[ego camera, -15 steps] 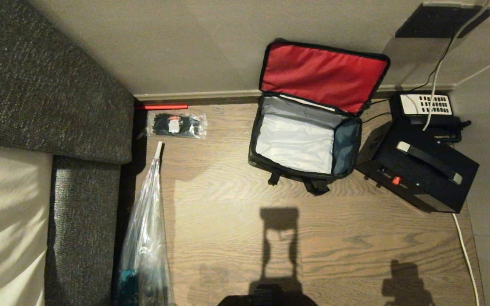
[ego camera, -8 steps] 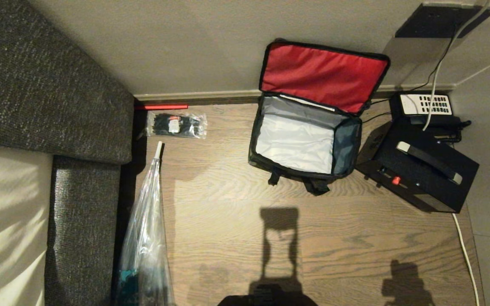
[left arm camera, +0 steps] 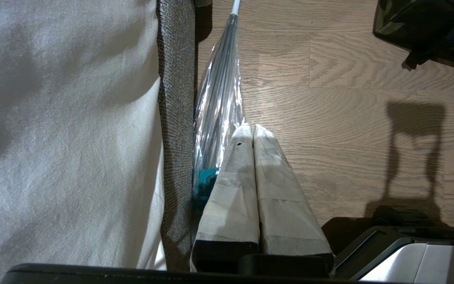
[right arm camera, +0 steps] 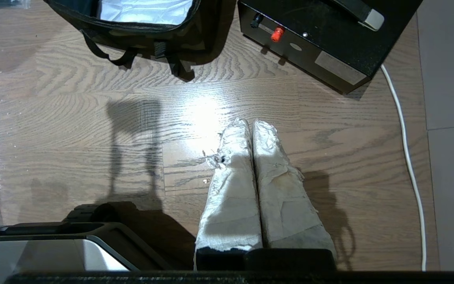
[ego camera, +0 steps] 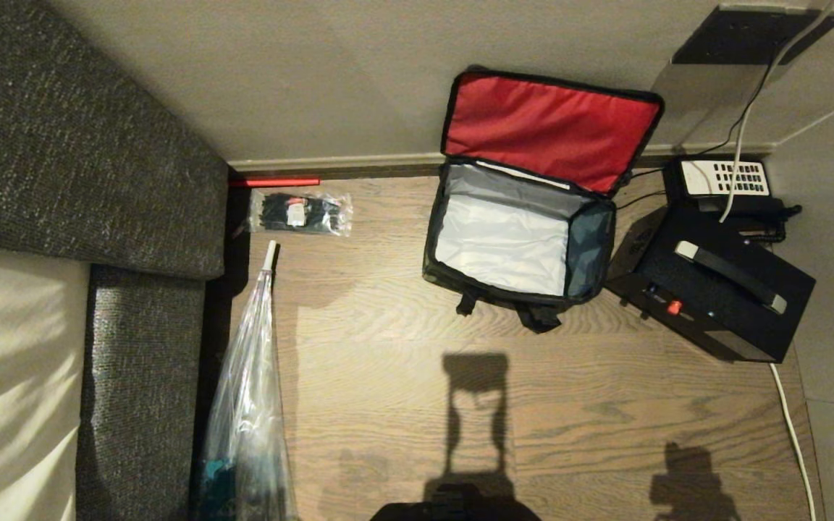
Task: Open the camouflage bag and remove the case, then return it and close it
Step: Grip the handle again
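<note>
1. Three views. Head: wood floor [ego camera: 402,376], wall at 12, grey sofa [ego camera: 84,145] at 9. Camouflage bag [ego camera: 518,289] open at 1 o'clock, red lid up against the wall, pale interior bare. Black box with handle [ego camera: 714,289] touching it at 3, telephone [ego camera: 725,181] behind. Cable-tie packet [ego camera: 301,212] at 11. Case unseen.
2. Left wrist: left gripper [left arm camera: 252,132] pressed closed, holding nothing, beside a wrapped umbrella [left arm camera: 219,106]; bag corner at 2.
3. Right wrist: right gripper [right arm camera: 250,128] pressed closed, empty, over bare floor; bag at 11, well apart.

Left gripper [left arm camera: 253,130], fingers pressed together, hangs above wooden floor [left arm camera: 329,118] beside umbrella [left arm camera: 219,106].
</note>
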Available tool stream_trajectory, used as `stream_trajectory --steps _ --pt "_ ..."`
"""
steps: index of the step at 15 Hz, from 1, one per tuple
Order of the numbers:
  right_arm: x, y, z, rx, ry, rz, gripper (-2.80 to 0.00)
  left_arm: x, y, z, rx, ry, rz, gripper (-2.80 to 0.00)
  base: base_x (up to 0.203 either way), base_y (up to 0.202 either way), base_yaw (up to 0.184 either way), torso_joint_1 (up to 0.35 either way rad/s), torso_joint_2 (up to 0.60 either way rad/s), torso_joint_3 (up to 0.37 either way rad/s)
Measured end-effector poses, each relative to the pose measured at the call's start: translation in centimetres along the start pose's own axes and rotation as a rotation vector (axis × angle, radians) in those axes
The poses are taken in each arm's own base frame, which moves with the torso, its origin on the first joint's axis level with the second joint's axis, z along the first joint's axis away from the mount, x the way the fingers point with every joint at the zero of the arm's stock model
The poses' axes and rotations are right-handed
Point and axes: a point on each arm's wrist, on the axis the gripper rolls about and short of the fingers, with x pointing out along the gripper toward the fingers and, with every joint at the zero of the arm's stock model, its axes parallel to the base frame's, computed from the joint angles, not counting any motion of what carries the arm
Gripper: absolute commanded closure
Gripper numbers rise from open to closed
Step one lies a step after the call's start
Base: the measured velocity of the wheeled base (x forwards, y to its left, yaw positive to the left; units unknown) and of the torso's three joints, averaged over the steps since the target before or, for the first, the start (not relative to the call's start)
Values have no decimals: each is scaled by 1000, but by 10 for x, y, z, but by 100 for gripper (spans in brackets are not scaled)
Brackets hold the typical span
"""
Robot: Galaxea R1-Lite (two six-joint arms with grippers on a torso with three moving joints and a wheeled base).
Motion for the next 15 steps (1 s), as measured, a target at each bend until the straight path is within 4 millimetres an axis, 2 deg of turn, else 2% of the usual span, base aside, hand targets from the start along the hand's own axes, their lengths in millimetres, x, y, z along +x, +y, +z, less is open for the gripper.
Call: stream_trajectory --steps 15 --pt "0 0 0 0 0 0 0 0 0 0 0 0 0 0 0 0 0 0 0 0"
